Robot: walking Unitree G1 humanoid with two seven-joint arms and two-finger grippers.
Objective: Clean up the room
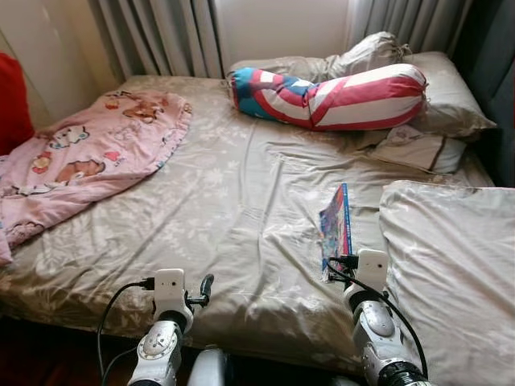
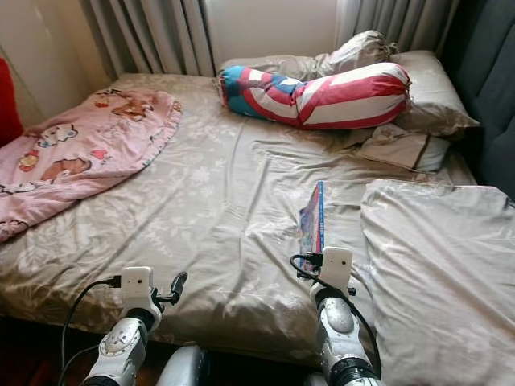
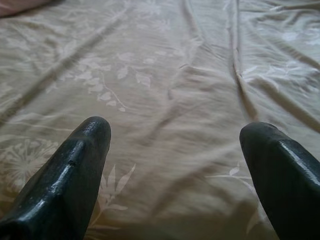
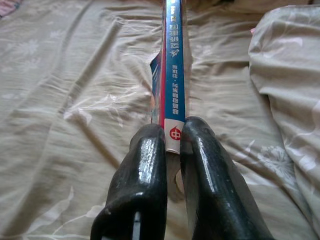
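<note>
While it stands on edge above the beige sheet, the book point(image 4: 174, 75) has the near end of its blue spine pinched between the two black fingers point(image 4: 145, 170) of the right gripper point(image 4: 172, 142), whose jaws are closed tight on it with only the book's thickness between them. From the head views the book point(image 1: 336, 229) sits toward the right side of the bed point(image 1: 233, 201), just beside the edge of a folded beige duvet point(image 1: 451, 265) that lies along the right.

On the other side, the left gripper point(image 3: 175, 145) hovers low over the bare sheet near the foot of the bed, its jaws spread wide and holding nothing; its fingers point(image 3: 75, 165) frame a stretch of leaf-patterned fabric.

Farther up, a long red, white and blue striped bolster point(image 1: 330, 96) lies across the head of the bed, resting against beige pillows point(image 1: 442, 96). A pink blanket point(image 1: 88, 157) printed with cartoon animals is crumpled over the left side. Grey curtains point(image 1: 161, 36) hang behind the bed.
</note>
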